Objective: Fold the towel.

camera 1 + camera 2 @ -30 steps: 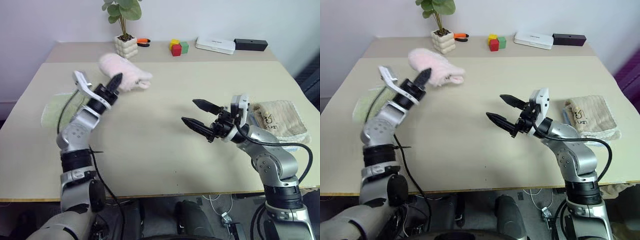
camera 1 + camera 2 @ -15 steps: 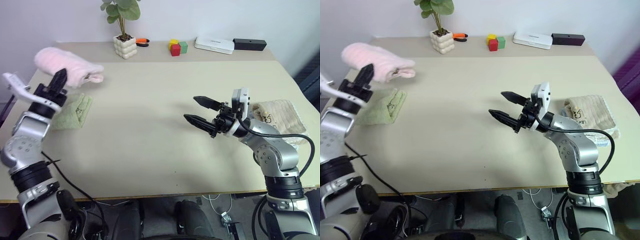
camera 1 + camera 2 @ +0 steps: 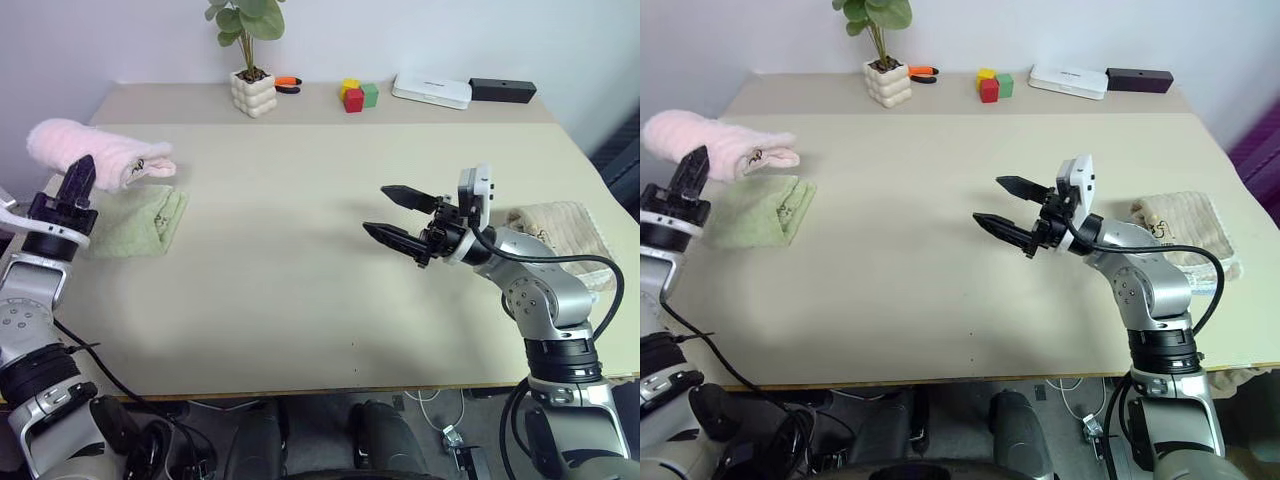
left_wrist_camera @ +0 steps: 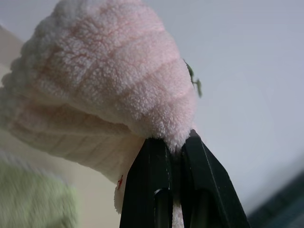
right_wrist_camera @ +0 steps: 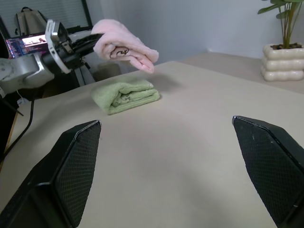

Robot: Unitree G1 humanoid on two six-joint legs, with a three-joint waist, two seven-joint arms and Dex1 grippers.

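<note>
Now that the left gripper [image 3: 78,176], clamped on the folded towel [image 3: 92,152], has carried it leftward above the green towel [image 3: 140,221], stacking looks next; the right gripper [image 3: 397,217] hangs open.

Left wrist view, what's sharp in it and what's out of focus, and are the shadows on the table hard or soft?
Left wrist view: the pale pink fluffy towel is sharp near the fingers, while the folded light green towel is blurred. Left eye view: shadows on the beige table are soft and faint, with no glare.
</note>
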